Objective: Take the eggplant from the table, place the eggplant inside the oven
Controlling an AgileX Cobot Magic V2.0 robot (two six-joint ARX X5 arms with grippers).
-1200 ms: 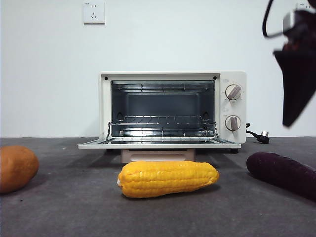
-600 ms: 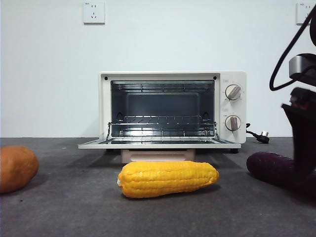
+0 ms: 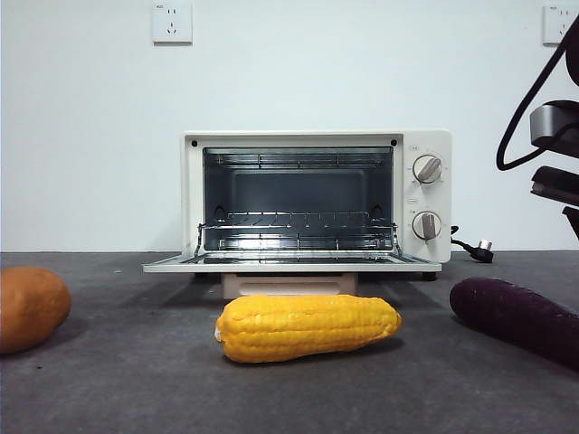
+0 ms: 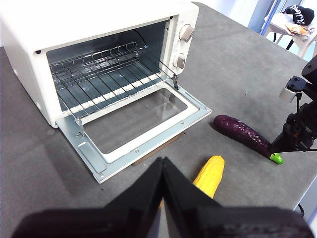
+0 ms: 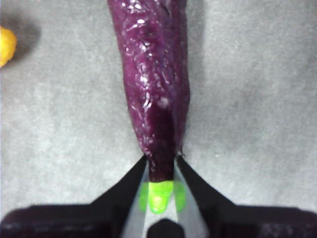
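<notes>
Front view: oven (image 3: 317, 201) stands at the middle of the tabletop (image 3: 136, 380), door folded down flat, wire rack (image 3: 297, 224) visible inside, two knobs on its right panel.
Eggplant: dark purple, lying on the tabletop at the right of the front view (image 3: 514, 318), running out past the picture's right edge; apart from the oven and from the corn cob.
Eggplant, left wrist view: lies beside the open door's far corner (image 4: 242, 134), its green stem end pointing away from the oven.
Eggplant, right wrist view: fills the middle of the picture lengthwise (image 5: 154, 84); green stem (image 5: 159, 196) sits between the two black jaws.
Right gripper: (image 5: 161, 171) jaws closed in on the narrow stem end of the eggplant, one jaw tip touching each side just above the green part; the eggplant still rests on the tabletop.
Right arm, front view: dark parts and a cable loop show at the right edge (image 3: 556, 154), above the eggplant.
Left gripper: (image 4: 162, 171) jaws pressed together with no gap, nothing between them; held above the tabletop in front of the oven door.
Corn cob: yellow, lying in front of the oven door (image 3: 308, 327), between the potato-like lump and the eggplant.
Potato-like lump: orange-brown, at the left edge (image 3: 29, 307).
Wall: white, with a socket (image 3: 172, 23) above the oven.
</notes>
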